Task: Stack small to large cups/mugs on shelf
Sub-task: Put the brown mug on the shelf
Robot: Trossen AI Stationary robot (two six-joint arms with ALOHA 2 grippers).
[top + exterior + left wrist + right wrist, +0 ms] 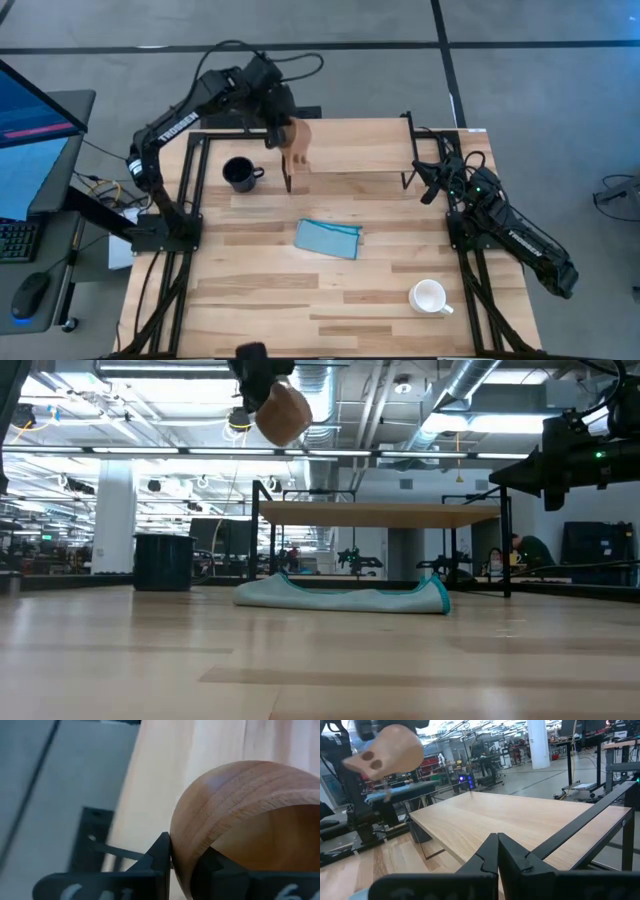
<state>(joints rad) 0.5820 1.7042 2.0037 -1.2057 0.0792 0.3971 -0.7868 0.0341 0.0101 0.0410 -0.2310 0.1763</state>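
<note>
My left gripper (pixel 284 133) holds the small tan wooden cup (pixel 299 142) high above the left end of the shelf (pixel 355 145). The low view shows the cup (pixel 282 412) well above the shelf board (pixel 380 515); the right wrist view shows it (pixel 385 752) too. The dark navy mug (pixel 240 173) stands on the table left of the shelf. Its bottom rests on the tabletop. The white mug (pixel 430 297) stands near the table's near right corner. My right gripper (pixel 497 845) is shut and waits beside the shelf's right end. My left gripper pinches the wooden cup's wall at the rim (pixel 181 845), one finger (pixel 159 856) outside the cup and the other (pixel 212 866) inside. The cup is lifted clear of the shelf and the table and hangs tilted below the gripper.
A blue folded cloth (pixel 328 238) lies on the table in front of the shelf. The shelf's thin black legs (pixel 408 150) stand at its ends. A black frame (pixel 190 190) runs along the table's left and right sides.
</note>
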